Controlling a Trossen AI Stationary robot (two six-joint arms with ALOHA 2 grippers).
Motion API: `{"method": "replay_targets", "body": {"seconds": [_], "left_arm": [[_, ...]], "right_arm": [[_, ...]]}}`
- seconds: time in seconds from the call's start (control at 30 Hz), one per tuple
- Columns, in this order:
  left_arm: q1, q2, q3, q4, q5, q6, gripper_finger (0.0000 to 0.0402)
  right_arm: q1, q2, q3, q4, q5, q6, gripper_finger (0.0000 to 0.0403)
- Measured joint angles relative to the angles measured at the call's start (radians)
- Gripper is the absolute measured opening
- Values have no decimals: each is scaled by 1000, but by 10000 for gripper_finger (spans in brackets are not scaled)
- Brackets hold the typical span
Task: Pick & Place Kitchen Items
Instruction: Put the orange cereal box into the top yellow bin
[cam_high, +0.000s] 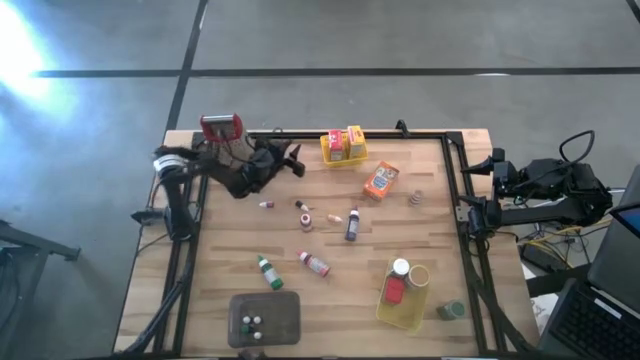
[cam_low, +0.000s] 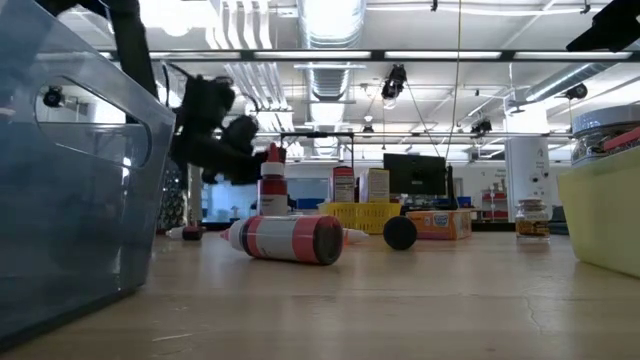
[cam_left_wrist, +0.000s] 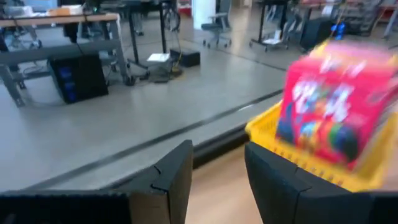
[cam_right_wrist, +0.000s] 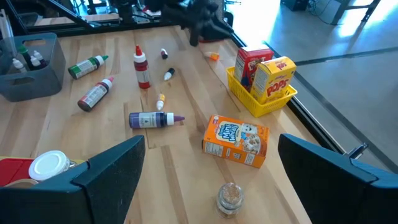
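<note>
Over the counter's (cam_high: 430, 220) far left, the left gripper (cam_high: 292, 160) hangs with jaws apart and empty, pointing at the yellow basket (cam_high: 343, 152) of boxes. Bottles (cam_high: 313, 263) lie scattered mid-counter. Off the right edge, the right gripper (cam_right_wrist: 211, 180) waits, jaws spread wide.

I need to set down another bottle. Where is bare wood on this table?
Free: the strip between the grey tray and the near yellow basket, and the wood beside the orange box toward the right gripper. Crowded: the middle, around the purple-capped bottle.
</note>
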Motion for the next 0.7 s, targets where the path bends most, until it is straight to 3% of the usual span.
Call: {"method": "replay_targets", "body": {"seconds": [0.13, 0.43, 0.7], "left_arm": [[-19, -158, -10, -182, 64, -1, 154], [-92, -539, -10, -771, 380, -83, 152], [-212, -854, -13, -1011, 426, -137, 147]], "right_arm": [[0, 0, 0, 0, 0, 0, 364], [0, 0, 0, 0, 0, 0, 364], [0, 0, 0, 0, 0, 0, 364]]}}
